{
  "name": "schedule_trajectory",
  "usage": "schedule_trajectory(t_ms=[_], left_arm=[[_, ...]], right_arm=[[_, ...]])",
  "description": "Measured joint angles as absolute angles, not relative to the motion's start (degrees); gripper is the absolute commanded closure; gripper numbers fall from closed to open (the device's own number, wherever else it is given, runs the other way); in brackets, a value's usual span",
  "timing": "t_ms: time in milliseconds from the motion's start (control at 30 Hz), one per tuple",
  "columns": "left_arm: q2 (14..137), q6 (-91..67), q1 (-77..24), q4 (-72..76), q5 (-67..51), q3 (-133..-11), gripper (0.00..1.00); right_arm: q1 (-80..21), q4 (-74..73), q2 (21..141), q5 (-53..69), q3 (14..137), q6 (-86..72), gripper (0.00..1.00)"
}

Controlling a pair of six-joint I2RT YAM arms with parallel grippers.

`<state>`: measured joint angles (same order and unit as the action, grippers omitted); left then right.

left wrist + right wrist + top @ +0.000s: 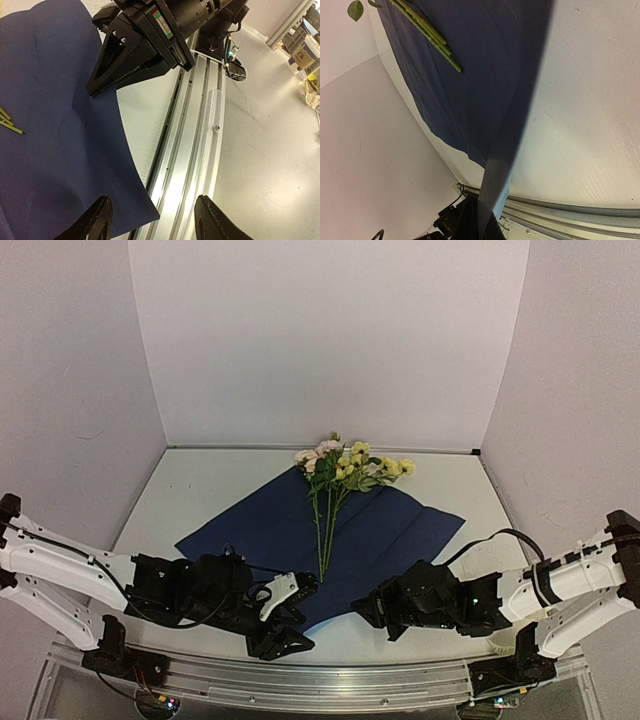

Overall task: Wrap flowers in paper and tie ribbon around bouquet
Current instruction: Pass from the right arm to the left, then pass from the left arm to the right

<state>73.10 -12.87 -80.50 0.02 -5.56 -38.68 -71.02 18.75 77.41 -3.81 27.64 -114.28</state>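
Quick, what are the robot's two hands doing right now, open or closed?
Left gripper: open, holding nothing.
Right gripper: shut, pinching the edge of the paper.

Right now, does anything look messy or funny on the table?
Nothing is spilled or broken. The big dark blue paper sheet lies crooked, corner-on to the table, and its near edge is pinched up by the right claw. The pink and yellow flowers poke past its far corner.

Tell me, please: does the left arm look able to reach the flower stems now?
Probably yes: the left pincer stands open near the stems, whose ends lie bare on the paper, with nothing between.
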Motion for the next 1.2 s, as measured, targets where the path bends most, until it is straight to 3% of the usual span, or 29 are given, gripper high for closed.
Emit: schedule_trajectory(t_ms=[267, 500, 567, 700, 867, 933, 1200], left_arm=[[75.46, -12.79, -80.97, 0.53, -1.14, -39.1, 0.55], [77.51, -11.32, -80.97, 1.68, 0.87, -40.21, 0.89], [78.06, -10.72, -80.97, 1.8, 1.12, -40.6, 0.99], [80.05, -9.24, -80.95, 1.78, 1.13, -42.24, 1.0], [81.09, -5.87, -77.9, 0.13, -1.93, -45.53, 1.0], [81.65, -4.16, -75.29, -0.96, -3.84, -47.54, 1.0], [90.84, 5.08, -63.41, -5.33, -14.8, -59.8, 1.0]], right_arm=[[-71.02, 18.46, 77.4, -3.84, 27.64, -114.28, 1.0], [-71.02, 18.17, 76.97, -3.9, 27.64, -114.28, 0.96], [-71.02, 18.0, 76.81, -3.91, 27.64, -114.32, 0.85], [-71.02, 16.68, 76.22, -4.09, 27.81, -114.62, 0.43], [-71.02, 9.88, 72.94, -4.82, 30.5, -115.03, 0.06], [-71.02, 5.96, 70.29, -5.56, 32.27, -114.43, 0.02], [-70.26, -8.39, 56.87, -16.9, 37.26, -102.8, 0.02]])
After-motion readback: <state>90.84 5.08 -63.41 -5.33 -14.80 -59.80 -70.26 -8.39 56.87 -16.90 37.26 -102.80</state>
